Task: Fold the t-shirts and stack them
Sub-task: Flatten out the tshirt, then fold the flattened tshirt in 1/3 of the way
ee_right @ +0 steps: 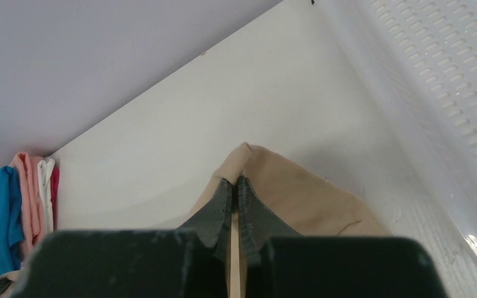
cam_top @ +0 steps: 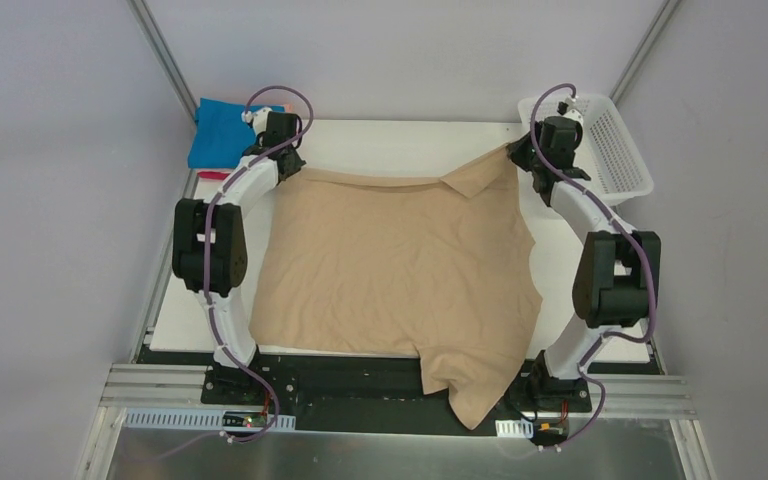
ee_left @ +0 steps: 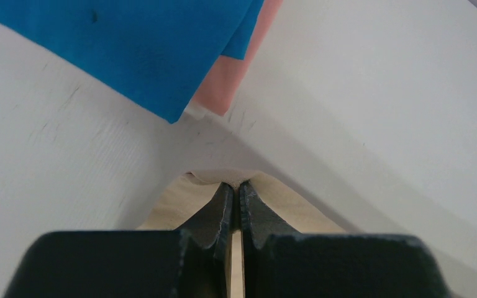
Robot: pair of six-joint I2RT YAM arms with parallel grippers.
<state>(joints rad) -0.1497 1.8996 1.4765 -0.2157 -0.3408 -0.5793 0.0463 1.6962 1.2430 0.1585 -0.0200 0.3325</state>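
At far edge | left pincer (ee_left: 236, 186), right pincer (ee_right: 237, 181) clamp tan t-shirt (cam_top: 400, 260) | right-wrist view: white shirt (ee_right: 47, 198), red shirt (ee_right: 55, 186)

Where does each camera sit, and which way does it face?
Top: above and behind the robot, looking down at the table; left arm and right arm show.
Left wrist: on the left arm, facing the far-left corner; left claw, shut on the tan shirt.
Right wrist: on the right arm, facing the far edge beside the basket; right claw, shut on the same shirt.
Both wrist views share the blue shirt.
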